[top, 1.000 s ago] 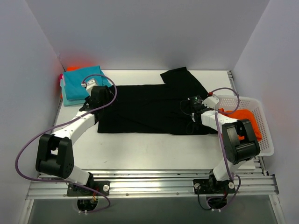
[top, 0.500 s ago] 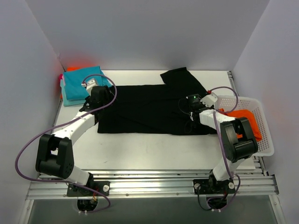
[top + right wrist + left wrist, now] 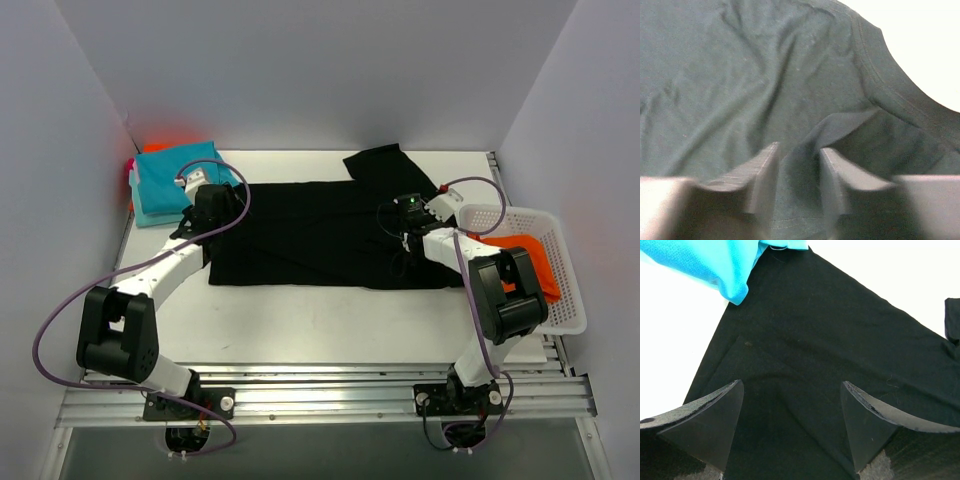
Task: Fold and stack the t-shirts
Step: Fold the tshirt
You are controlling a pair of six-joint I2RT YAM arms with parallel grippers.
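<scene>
Covering centre of white worktop point(image 3: 330, 320), black t-shirt point(image 3: 300, 240) lies flat; grey walls on three sides. Teal t-shirts point(image 3: 170, 180) stacked in far-left corner. Orange t-shirt point(image 3: 535, 255) in basket point(image 3: 570, 300) at right edge. White surface shows along near edge. Left pincer point(image 3: 791, 385) wide apart over shirt's left edge. Right pincer point(image 3: 799, 148) jaws close together astride raised black fold; view blurred, cannot tell if clamped.

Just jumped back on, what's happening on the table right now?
A black t-shirt lies spread out on the table. The right gripper pinches a raised fold of it near the collar. The left gripper hangs open over the shirt's other end, beside the folded teal t-shirts. An orange t-shirt waits in the white basket.
</scene>
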